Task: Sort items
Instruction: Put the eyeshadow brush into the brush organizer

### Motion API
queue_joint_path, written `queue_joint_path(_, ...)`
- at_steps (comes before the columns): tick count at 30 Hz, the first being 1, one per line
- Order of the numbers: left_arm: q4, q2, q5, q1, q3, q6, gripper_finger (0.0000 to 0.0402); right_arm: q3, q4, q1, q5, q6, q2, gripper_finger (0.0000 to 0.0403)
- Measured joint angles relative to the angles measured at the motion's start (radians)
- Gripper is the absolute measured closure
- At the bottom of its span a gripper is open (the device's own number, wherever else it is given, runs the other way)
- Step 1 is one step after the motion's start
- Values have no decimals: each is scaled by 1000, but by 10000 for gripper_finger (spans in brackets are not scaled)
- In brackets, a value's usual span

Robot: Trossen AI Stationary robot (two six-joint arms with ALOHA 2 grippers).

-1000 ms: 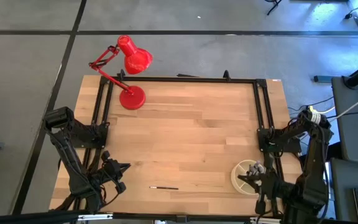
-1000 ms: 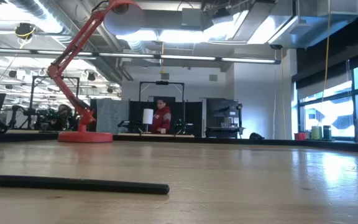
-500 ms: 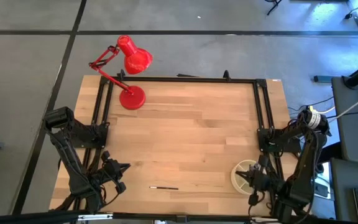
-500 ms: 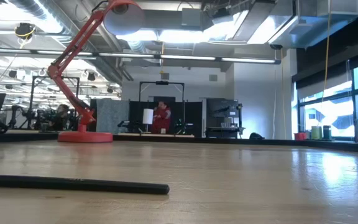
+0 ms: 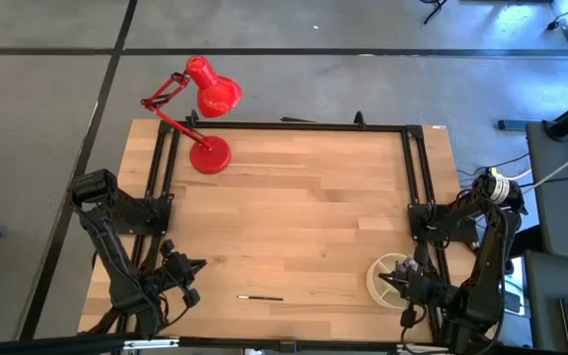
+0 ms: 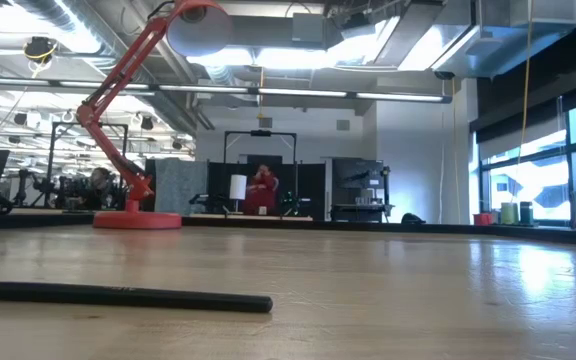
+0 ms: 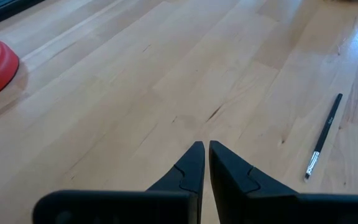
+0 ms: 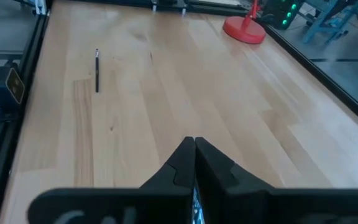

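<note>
**One brush left on the bench**

My right claw [image 8: 193, 146] is clenched and empty over the dish [image 5: 387, 279], which already holds brushes. My left claw [image 7: 206, 149], nearly shut, faces the last brush [image 7: 324, 135] lying just ahead.

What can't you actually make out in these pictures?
- Dish, high view: its contents are too small to tell, and the right pincer and arm cover part of it.
- Brush, low view: its near end is cut off by the picture's edge, so the tip does not show there.
- Right pincer, right wrist view: something thin and pale shows between its shut fingers, mostly hidden; what it is cannot be told.
</note>
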Motion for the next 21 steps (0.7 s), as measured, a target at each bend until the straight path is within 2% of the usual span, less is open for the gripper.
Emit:
queue_joint_path(9,7,0,0,-1,0,0,382,0,-6,4,17,6,-3,391)
queue_joint_path(14,7,0,0,-1,0,0,382,0,-6,21,13,6,-29,368)
queue_joint_path(17,7,0,0,-1,0,0,382,0,-10,31,-13,16,-63,346)
queue_joint_path(21,8,0,0,-1,0,0,382,0,-64,37,-120,91,-98,328)
